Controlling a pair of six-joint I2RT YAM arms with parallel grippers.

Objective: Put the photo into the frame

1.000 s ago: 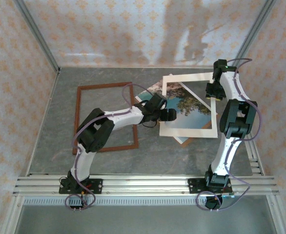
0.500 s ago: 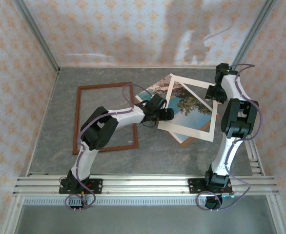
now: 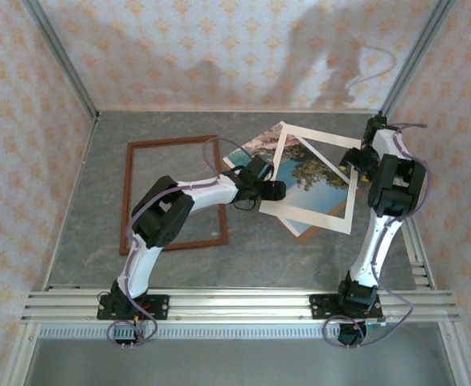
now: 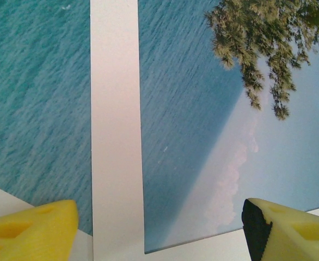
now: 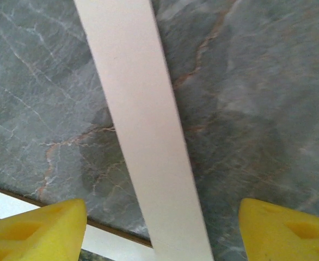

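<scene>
The frame, thin reddish-brown moulding, lies flat on the left of the table. The photo, a coast print with turquoise sea and a dark pine, lies right of it. A cream border mat rests tilted across it. My left gripper hovers over the mat's left edge, open. In the left wrist view its yellow fingers straddle the mat strip and the photo. My right gripper stands open at the mat's far right corner, and the strip runs between its fingers, untouched.
A plain brown board peeks out under the photo's near edge. The grey marble table is walled by patterned panels at the back and sides. A metal rail carries both arm bases along the near edge.
My right gripper has opened and let go of the cream mat, then come down towards the table. The mat has swung from square to tilted over the photo. The left gripper barely moved.
</scene>
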